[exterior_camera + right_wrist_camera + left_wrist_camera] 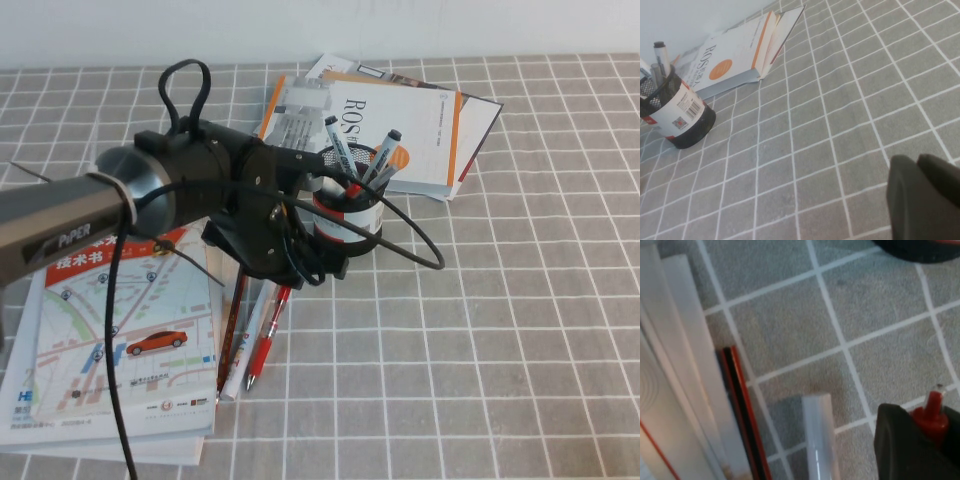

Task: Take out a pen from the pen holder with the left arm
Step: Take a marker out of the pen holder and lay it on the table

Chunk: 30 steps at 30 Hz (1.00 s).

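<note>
A black mesh pen holder with a white and red label stands in the middle of the table, several pens in it. My left gripper is low over the tablecloth just in front of the holder, mostly hidden under its own wrist. In the left wrist view the left gripper is shut on a red pen, whose tip sticks out between the black fingers. A red pen runs out from under the gripper toward the front; I cannot tell if it is the same one. My right gripper hovers shut over bare cloth, right of the holder.
A white pen and a dark red pen lie beside a map book at the front left. Closed books lie behind the holder. A black cable loops past the holder. Grey checked cloth covers the table.
</note>
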Tool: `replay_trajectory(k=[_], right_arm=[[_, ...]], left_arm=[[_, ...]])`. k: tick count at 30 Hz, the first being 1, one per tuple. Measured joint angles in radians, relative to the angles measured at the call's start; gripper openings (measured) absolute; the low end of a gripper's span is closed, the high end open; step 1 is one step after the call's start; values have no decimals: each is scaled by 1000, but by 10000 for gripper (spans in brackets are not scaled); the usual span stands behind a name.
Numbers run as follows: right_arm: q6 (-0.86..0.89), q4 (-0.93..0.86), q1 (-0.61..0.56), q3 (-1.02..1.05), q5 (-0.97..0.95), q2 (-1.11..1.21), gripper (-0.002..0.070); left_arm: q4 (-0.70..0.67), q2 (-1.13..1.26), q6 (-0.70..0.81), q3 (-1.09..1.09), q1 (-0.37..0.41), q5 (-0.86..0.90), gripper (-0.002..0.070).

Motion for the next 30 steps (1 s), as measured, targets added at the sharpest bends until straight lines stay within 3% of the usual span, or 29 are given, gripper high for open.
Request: replay_trajectory(k=[4, 12, 20, 25, 30], right_arm=[[0, 0, 0, 0, 0, 0, -13], [0, 0, 0, 0, 0, 0, -13], [0, 0, 0, 0, 0, 0, -13], [0, 0, 0, 0, 0, 0, -13], [0, 0, 0, 0, 0, 0, -13]], left_arm=[[0, 17, 16, -2, 6, -29, 111], [0, 51, -2, -5, 24, -38, 279], [106, -42, -33, -3, 3, -33, 301], [142, -255, -27, 84, -65, -151, 251], [64, -485, 56, 333, -104, -362, 53]])
